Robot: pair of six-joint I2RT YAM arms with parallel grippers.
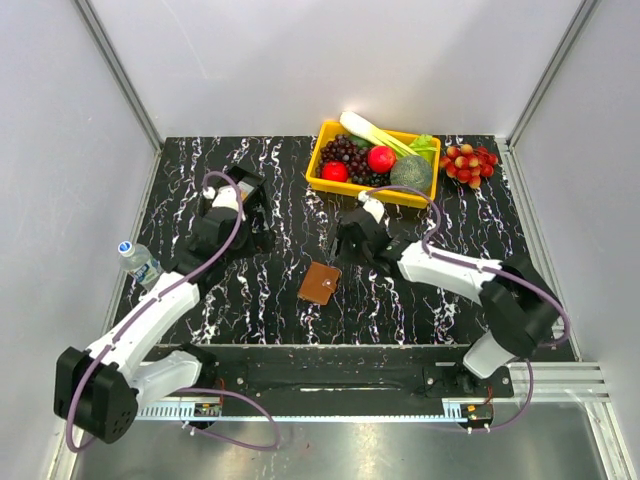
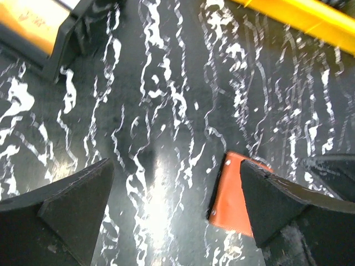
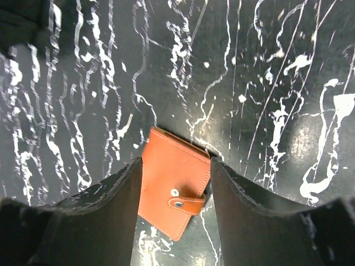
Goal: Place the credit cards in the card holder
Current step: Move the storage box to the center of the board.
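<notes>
The brown card holder [image 1: 319, 283] lies shut on the black marbled table, its snap tab unfastened. My right gripper [image 1: 352, 243] hovers over it. In the right wrist view the card holder [image 3: 175, 188] shows between the spread fingers of the right gripper [image 3: 176, 160], which is open and grips nothing. My left gripper [image 1: 258, 240] is wide open and empty over bare table. In its wrist view the left gripper [image 2: 176, 165] has the card holder [image 2: 233, 194] beside its right finger. An orange credit card [image 2: 25, 19] lies in a black box [image 2: 66, 39]. Part of another credit card shows there too.
The black open box [image 1: 248, 185] stands behind the left gripper. A yellow tray [image 1: 322, 160] of fruit and vegetables sits at the back, with a red berry bunch [image 1: 470, 162] to its right. A water bottle [image 1: 140, 262] lies at the left edge. Grey walls enclose the table.
</notes>
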